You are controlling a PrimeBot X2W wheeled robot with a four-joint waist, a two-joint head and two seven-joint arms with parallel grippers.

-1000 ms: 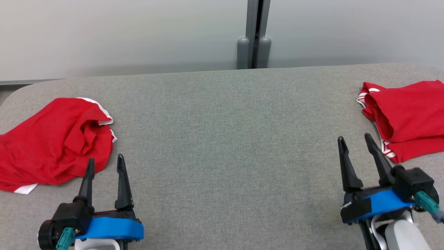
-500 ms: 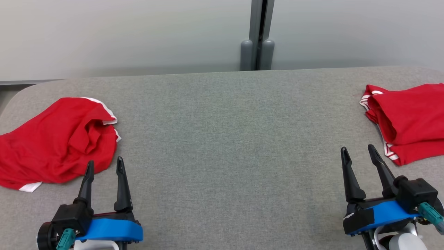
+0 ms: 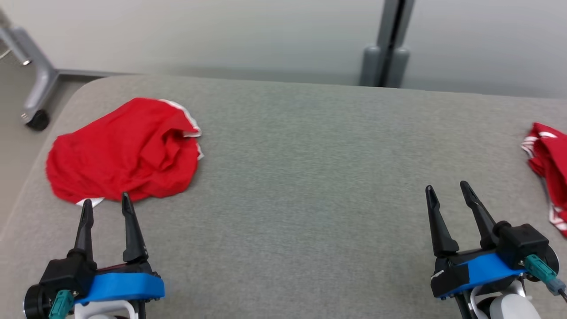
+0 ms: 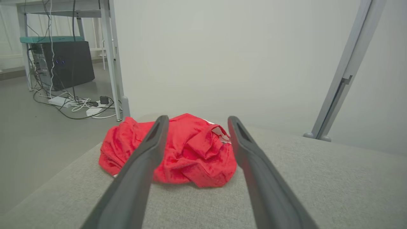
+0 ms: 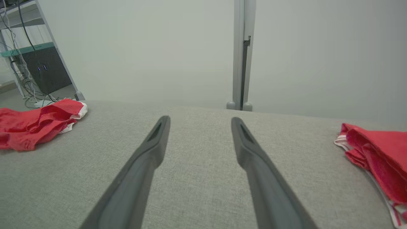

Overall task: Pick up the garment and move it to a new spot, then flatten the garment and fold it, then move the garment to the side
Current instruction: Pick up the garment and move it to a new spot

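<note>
A crumpled red garment [image 3: 124, 153] with white trim lies at the left end of the grey padded table [image 3: 310, 177]; it also appears ahead of the fingers in the left wrist view as the garment [image 4: 190, 149] and at the left of the right wrist view as the garment [image 5: 35, 122]. My left gripper [image 3: 106, 204] is open, its tips just short of the garment's near edge, holding nothing. My right gripper [image 3: 446, 190] stands open over bare table at the lower right, also empty.
A second red garment with white stripes [image 3: 549, 170], folded, lies at the table's right edge, also seen as the folded garment [image 5: 378, 152]. A grey post [image 3: 387, 44] stands behind the table. A wheeled frame leg [image 3: 35, 88] stands off the table's left corner, with cables [image 4: 76, 105] on the floor.
The head camera has turned left, so the whole scene shifted right. The left gripper's tips now sit nearer the crumpled garment's front edge. Both grippers stay open.
</note>
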